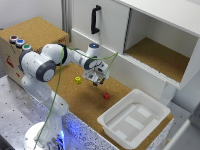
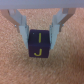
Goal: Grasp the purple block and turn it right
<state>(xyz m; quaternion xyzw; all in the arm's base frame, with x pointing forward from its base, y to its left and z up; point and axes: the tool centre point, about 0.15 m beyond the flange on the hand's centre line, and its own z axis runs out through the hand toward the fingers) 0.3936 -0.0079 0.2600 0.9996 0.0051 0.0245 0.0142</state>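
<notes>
The purple block [image 2: 37, 43] is a small dark cube with yellow letters on its faces. In the wrist view it sits between my gripper's [image 2: 39, 34] two pale fingers [image 2: 22, 26], which press against its sides over the cork surface. In the exterior view my gripper [image 1: 95, 81] points down over the cork table, and the block shows only as a dark speck [image 1: 95, 84] at its tips. It is too small there to tell whether it rests on the cork or hangs just above it.
A yellow block [image 1: 78, 79] lies toward the exterior view's left of the gripper and a red block [image 1: 106, 95] toward its right. A white bin [image 1: 134, 118] stands at the table's right end. A white cabinet [image 1: 107, 22] with an open shelf is behind.
</notes>
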